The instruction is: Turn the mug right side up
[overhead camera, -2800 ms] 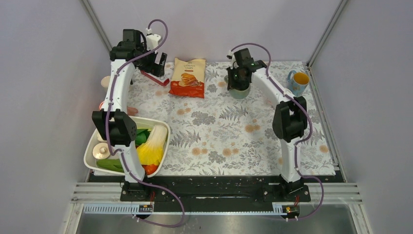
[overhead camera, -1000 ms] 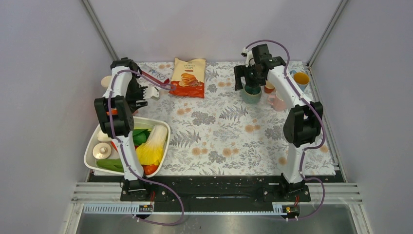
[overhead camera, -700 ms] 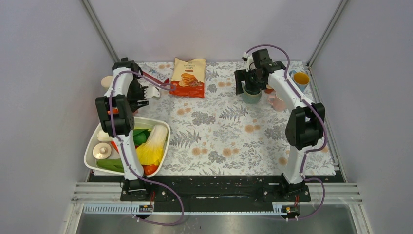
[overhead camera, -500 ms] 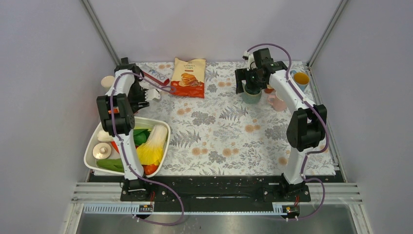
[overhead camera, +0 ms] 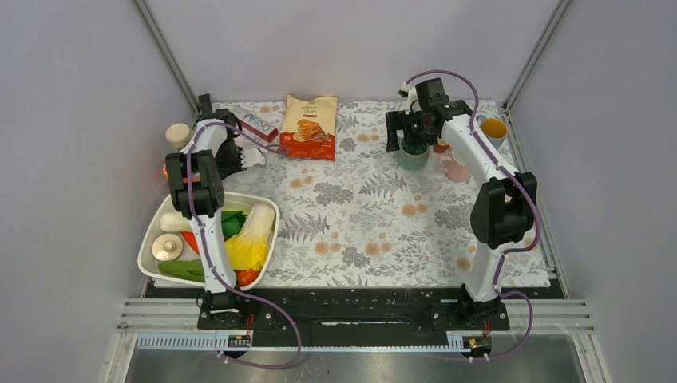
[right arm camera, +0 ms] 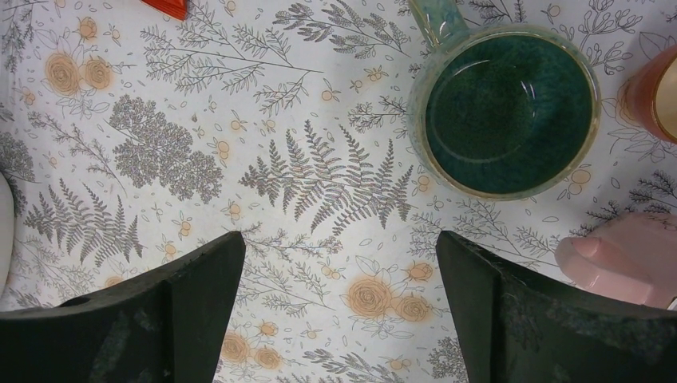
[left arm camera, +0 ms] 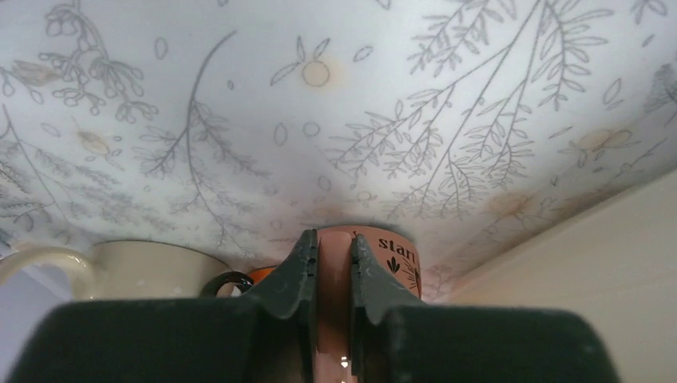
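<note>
In the left wrist view my left gripper [left arm camera: 334,239] is shut on a narrow salmon-orange part of the mug [left arm camera: 391,255], which bears the word "start". The mug's far end rests against the flowered cloth; I cannot tell which way up it stands. From above, this orange mug [overhead camera: 168,170] is hidden under my left gripper and arm. My right gripper [right arm camera: 339,271] hangs open over the cloth, holding nothing. Just beyond it stands a green mug [right arm camera: 511,108], mouth up.
A cream cup [left arm camera: 144,267] stands right beside the orange mug. Near the green mug [overhead camera: 413,155] are a pink mug [overhead camera: 455,167] and a blue mug [overhead camera: 491,128]. A chips bag [overhead camera: 309,128] lies at the back. A white bin [overhead camera: 152,239] of vegetables sits front left.
My left arm has swung further left and its jaws have closed on the orange mug. The right arm has moved a little to the right and its jaws have opened above the green mug.
</note>
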